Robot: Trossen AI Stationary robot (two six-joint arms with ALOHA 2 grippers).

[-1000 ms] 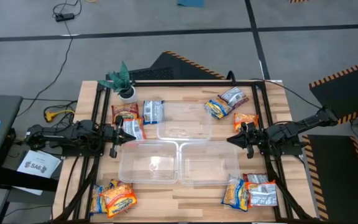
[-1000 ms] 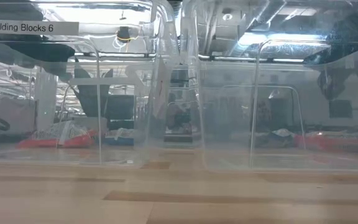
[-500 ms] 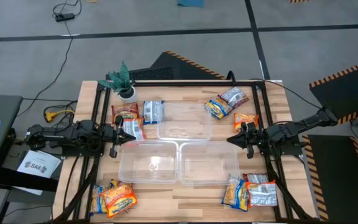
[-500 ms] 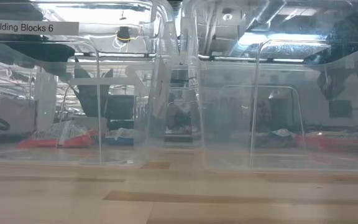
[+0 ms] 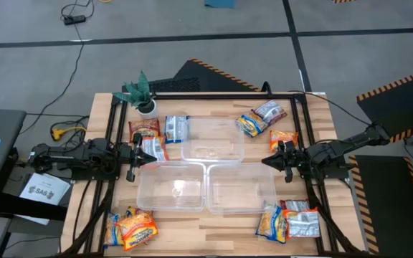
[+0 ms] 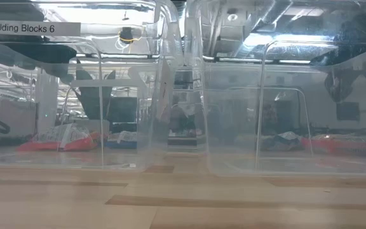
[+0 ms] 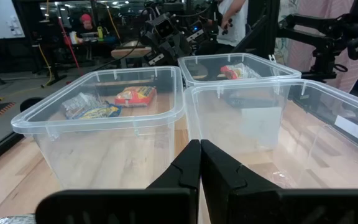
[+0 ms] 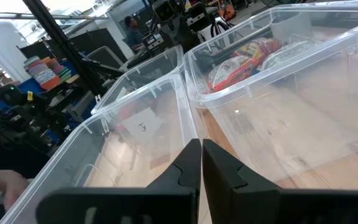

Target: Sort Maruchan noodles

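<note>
Sorting looks not yet begun: the left gripper [image 5: 136, 160] and right gripper [image 5: 269, 161], both closed and empty, flank three empty tubs [image 5: 206, 188] while Maruchan noodles [image 5: 129, 228] lie scattered near the table's corners, so next comes reaching for one.

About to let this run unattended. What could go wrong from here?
1. Packets overlap in the near-left pile and near-right pile; a grasp may lift two at once.
2. The three clear tubs sit touching and look light; a reaching arm could shove them.
3. The potted plant stands close to the far-left packets.
</note>
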